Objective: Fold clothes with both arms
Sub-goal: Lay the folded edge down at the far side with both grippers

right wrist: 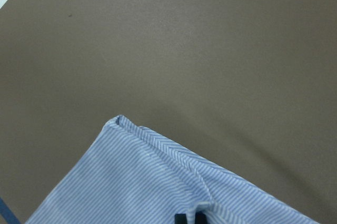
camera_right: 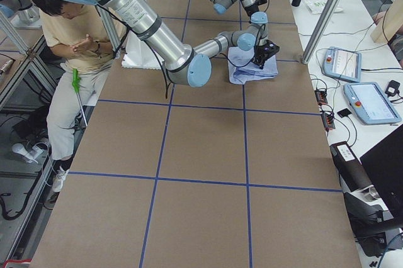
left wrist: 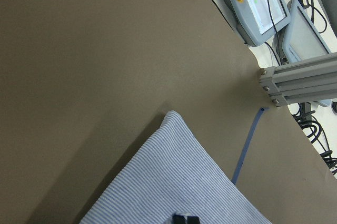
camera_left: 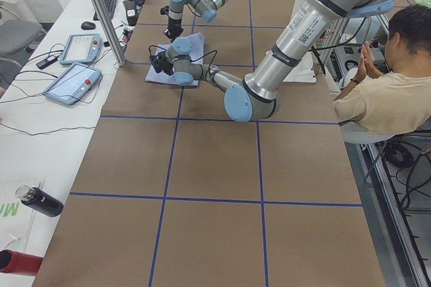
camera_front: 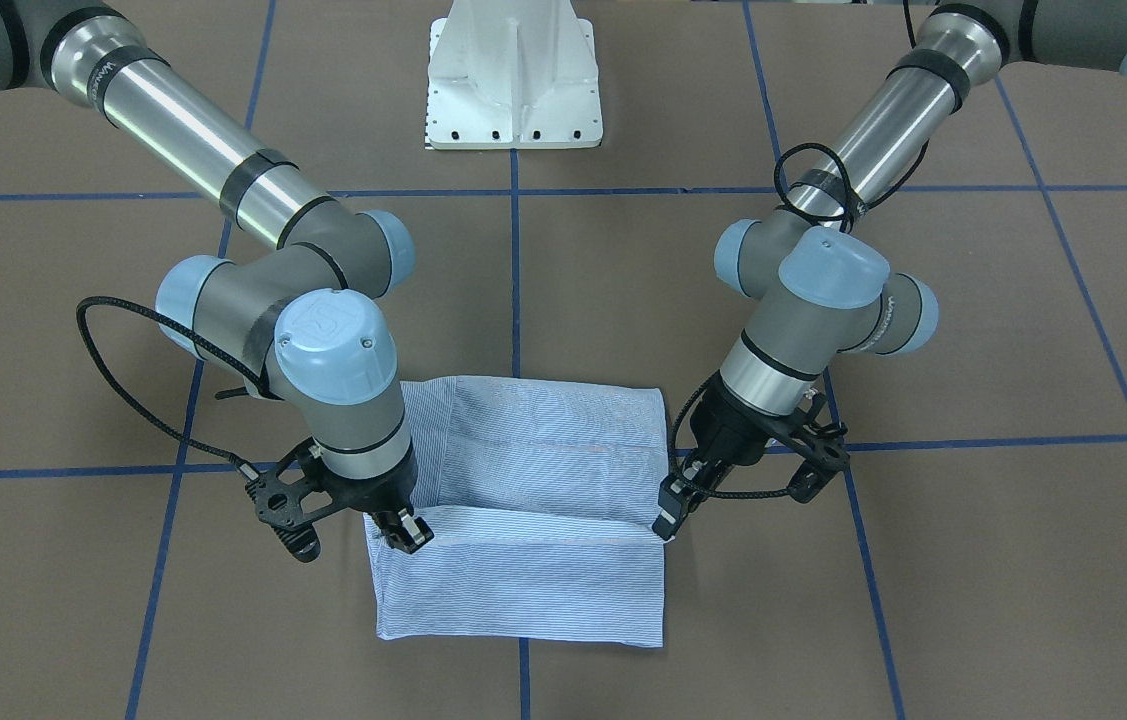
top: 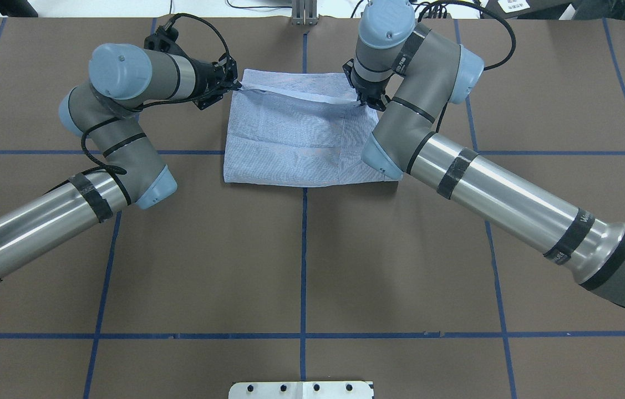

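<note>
The clothes are one light blue, white-striped shirt (camera_front: 523,590) (top: 290,141), folded into a rectangle near the far edge of the table. My left gripper (top: 233,84) (camera_front: 668,515) is shut on one corner of its near edge, carried over toward the far edge. My right gripper (top: 370,101) (camera_front: 408,530) is shut on the opposite corner. Between them the pinched edge is lifted into a raised fold, while the remainder lies flat. Each wrist view shows striped cloth running into the shut fingertips (left wrist: 185,217) (right wrist: 188,217) at the bottom edge. Collar, pocket and buttons are hidden.
The white pedestal base (camera_front: 513,80) stands at the robot's side of the brown, blue-taped table (top: 301,266). Two teach pendants (camera_left: 74,81) and an aluminium post (left wrist: 295,79) lie past the table's far edge. A seated person (camera_left: 390,91) is beside the base.
</note>
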{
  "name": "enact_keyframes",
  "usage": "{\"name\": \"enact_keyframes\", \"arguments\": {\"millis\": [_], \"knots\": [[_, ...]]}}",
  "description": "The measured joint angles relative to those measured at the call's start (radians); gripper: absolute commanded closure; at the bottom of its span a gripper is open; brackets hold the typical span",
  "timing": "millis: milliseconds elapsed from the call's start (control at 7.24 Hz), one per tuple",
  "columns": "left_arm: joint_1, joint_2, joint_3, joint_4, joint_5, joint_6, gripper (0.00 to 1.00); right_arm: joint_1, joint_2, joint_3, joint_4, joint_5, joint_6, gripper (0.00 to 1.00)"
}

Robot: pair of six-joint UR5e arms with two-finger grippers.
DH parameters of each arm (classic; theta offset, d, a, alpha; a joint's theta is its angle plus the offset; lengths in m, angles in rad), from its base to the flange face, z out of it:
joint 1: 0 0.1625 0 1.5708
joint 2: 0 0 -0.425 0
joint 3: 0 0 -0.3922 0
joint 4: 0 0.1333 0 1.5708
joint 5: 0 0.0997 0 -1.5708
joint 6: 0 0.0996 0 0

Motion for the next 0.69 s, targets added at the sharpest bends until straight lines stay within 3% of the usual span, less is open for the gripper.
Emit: {"name": "enact_keyframes", "arguments": {"millis": [138,276,414,691], "knots": [[0.000,-0.015,0.034,-0.021,0.009,0.000,0.79,0.005,0.021,-0.034,0.016,-0.001,-0.011,0.36],[-0.003,-0.026,0.059,-0.033,0.014,0.001,0.59,0.014,0.057,-0.073,0.023,-0.001,-0.016,0.35],[-0.011,-0.032,0.073,-0.038,0.016,0.001,0.49,0.032,0.094,-0.110,0.026,0.000,-0.023,0.34],[-0.044,-0.035,0.088,-0.040,0.018,0.000,0.46,0.076,0.134,-0.144,0.027,0.013,-0.046,0.31]]}}
